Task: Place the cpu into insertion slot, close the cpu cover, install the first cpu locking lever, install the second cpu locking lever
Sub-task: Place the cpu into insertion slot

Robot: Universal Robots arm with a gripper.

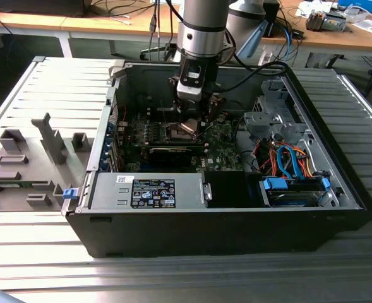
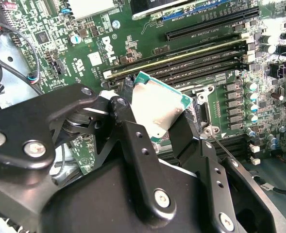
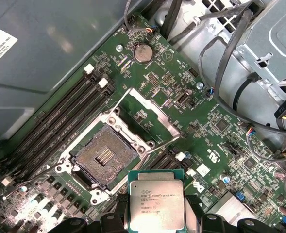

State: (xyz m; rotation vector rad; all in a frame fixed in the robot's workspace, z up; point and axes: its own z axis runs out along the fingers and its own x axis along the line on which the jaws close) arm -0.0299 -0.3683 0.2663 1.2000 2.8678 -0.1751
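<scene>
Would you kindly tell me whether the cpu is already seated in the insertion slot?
No; in the first wrist view the insertion slot lies bare, with the cpu held in the gripper, clear of it.

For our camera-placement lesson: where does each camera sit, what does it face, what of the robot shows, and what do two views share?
Exterior view: off the arm, above the open computer case, looking down in; arm and gripper show.
First wrist view: on the wrist, facing the motherboard and empty insertion slot; gripper tips show.
Second wrist view: on the wrist, facing the memory slots; black gripper body shows.
Shared: both wrist views show the cpu held by the gripper.
</scene>
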